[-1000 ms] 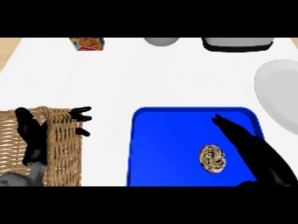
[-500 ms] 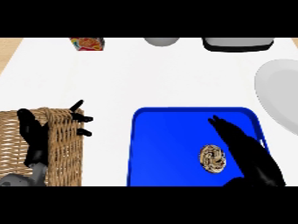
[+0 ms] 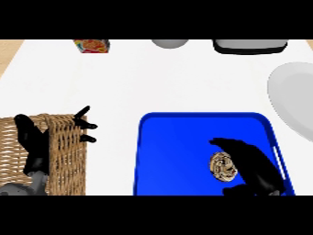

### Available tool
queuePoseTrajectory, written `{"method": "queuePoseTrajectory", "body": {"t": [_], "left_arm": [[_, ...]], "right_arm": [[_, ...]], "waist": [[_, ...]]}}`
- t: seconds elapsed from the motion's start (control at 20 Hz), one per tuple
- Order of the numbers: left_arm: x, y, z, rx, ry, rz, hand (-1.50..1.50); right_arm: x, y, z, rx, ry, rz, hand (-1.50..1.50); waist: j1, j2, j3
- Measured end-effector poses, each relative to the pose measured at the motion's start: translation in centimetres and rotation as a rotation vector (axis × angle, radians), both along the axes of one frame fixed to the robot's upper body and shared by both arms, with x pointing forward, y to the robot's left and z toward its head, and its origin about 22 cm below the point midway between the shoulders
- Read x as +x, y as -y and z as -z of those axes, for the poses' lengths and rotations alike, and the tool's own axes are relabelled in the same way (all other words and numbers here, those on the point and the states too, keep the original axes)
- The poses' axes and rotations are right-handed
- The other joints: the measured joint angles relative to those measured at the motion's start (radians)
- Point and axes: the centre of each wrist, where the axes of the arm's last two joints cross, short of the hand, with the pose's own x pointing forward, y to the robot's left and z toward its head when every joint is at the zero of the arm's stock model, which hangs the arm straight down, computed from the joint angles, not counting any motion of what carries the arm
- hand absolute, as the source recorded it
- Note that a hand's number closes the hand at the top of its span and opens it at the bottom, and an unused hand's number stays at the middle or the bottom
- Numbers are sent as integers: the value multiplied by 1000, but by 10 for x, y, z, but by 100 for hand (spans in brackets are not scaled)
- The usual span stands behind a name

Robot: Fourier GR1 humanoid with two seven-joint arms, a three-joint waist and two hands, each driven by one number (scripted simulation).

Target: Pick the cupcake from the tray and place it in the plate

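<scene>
Near, at the right: right hand (image 3: pixel 250 163) low over the blue tray (image 3: pixel 179 151), fingers bent over and curling down beside the cupcake (image 3: pixel 222 166). Cupcake just to the left of that hand, partly under the fingers, sitting on the tray near its near right part. Round from above, so no long side to line up with. Thumb (image 3: pixel 237 189) on the near side, fingers on the far side, cupcake in between. Not closed on it yet, by the look of it; hard to tell if anything touches. Holding nothing so far.

Near, at the left: left hand (image 3: pixel 36 142) resting over the basket (image 3: pixel 9 151), fingers up and spread, holding nothing. Well apart from the cupcake. So right hand much nearer, and likely the one to do the picking.

Farther out, to the right: plate (image 3: pixel 301 101), past the tray's right edge, partly cut off by the view. Next move, as a guess: close round the cupcake, lift, then carry it far and to the right to the plate.

Farthest: a small bright box (image 3: pixel 92 46), a grey round thing (image 3: pixel 170 43) and a dark pan (image 3: pixel 248 46) along the far edge of the white table (image 3: pixel 152 82).
</scene>
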Motion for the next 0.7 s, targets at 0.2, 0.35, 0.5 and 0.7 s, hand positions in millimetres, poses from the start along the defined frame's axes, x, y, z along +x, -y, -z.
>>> {"method": "queuePoseTrajectory", "body": {"t": [0.2,0.35,0.5,0.7], "left_arm": [[0,4,-2,11,2,7,0],[-1,3,-2,10,0,5,0],[0,2,1,3,-14,5,0],[-2,0,-2,-2,-10,-6,0]], "right_arm": [[10,-1,8,-40,25,-49,150],[14,-6,8,-55,55,-62,150],[16,-7,11,-65,89,-74,150],[16,-16,14,-71,125,37,150]], "waist": [[4,-1,0],[2,-2,0],[-1,-3,2],[-4,-4,-1]]}}
